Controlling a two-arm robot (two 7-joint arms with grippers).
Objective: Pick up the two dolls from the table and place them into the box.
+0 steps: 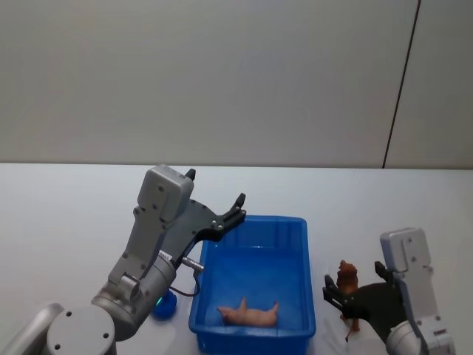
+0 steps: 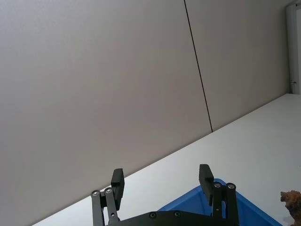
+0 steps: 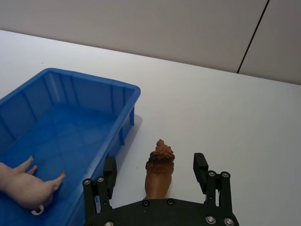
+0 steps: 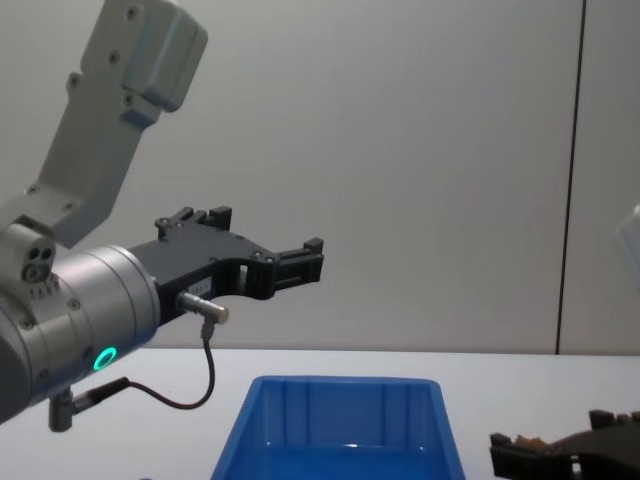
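Note:
The blue box point(image 1: 255, 229) stands on the white table point(image 1: 66, 222), and a pink doll point(image 1: 249, 314) lies on its side on the box floor near the front wall. A shaggy brown doll point(image 3: 160, 167) stands on the table just right of the box. My right gripper point(image 3: 155, 168) is open around it, one finger point(image 3: 110, 170) on each side with gaps showing. The brown doll point(image 1: 347, 277) and right gripper point(image 1: 353, 287) sit at the lower right of the head view. My left gripper point(image 1: 216, 188) hangs open and empty in the air above the box's far left corner.
A small round blue object point(image 1: 165, 306) lies on the table left of the box, partly hidden under my left arm. A grey wall runs along the table's far edge. Bare tabletop extends to the far left and behind the box.

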